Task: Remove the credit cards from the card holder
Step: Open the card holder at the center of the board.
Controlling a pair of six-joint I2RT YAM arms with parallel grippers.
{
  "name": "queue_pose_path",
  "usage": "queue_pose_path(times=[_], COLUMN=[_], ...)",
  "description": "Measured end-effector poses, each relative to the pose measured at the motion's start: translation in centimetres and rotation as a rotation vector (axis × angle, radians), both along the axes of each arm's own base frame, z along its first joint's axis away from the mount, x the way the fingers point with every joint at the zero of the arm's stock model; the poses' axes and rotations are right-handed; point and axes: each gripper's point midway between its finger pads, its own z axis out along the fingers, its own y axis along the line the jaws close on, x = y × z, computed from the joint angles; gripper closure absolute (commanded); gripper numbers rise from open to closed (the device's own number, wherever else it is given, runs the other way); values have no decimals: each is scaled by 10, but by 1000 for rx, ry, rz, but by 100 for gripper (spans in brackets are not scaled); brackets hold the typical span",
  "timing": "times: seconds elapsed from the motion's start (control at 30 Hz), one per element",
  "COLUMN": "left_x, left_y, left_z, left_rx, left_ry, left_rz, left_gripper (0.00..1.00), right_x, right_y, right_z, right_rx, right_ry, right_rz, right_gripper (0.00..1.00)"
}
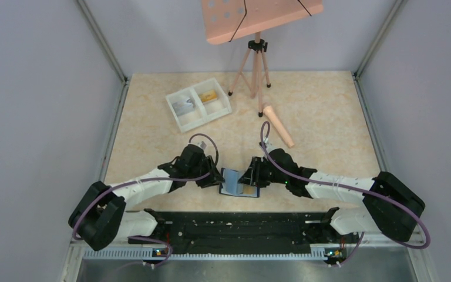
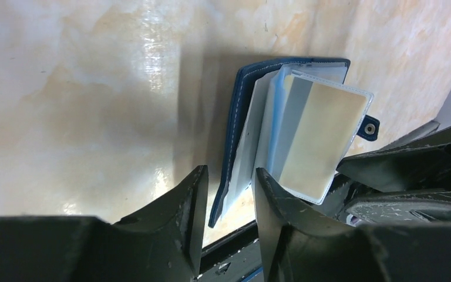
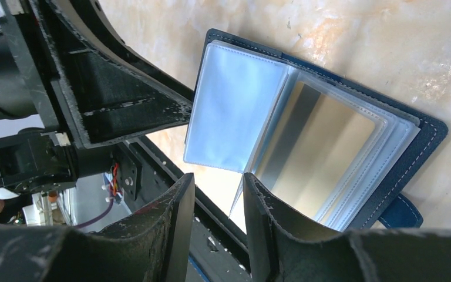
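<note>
Plainly, left gripper (image 2: 230, 176) and right gripper (image 3: 217, 179) gape astride the card holder (image 2: 243, 100), its sleeved credit card (image 3: 323, 153) blurred.

Card holder (image 3: 431, 132): blue leather-look cover, pale stitching, matt.
Sleeves (image 3: 235, 111): clear soft plastic, glossy.
Credit card (image 3: 323, 147): gold-beige, dark grey stripe.
Bench (image 2: 64, 88): marble-pattern, polished, glare.
Left tool (image 2: 228, 179): black matt plastic, scuffed.

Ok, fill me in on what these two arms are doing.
Both arms are working on the open blue card holder near the front edge of the table. The left gripper straddles its cover and the right gripper straddles an edge of its clear sleeves, both with jaws apart. One card sits in a sleeve. A grey card and a yellow card lie in the white tray.
</note>
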Motion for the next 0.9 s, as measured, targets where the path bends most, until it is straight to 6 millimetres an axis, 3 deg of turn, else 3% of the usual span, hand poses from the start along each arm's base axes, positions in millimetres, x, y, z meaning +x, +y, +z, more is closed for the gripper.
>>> queue_pose_path(times=[0.4,0.9], left_x=[6,6], left_y=[15,18], left_z=[22,14], left_rx=[42,73], left_ry=[-65,-48], left_rz=[61,61], left_gripper=[54,54], right_x=[1,5], right_y=[3,26], right_z=[3,8], right_rx=[15,68], right_ry=[-10,9], right_rz=[4,51], right_gripper=[64,57])
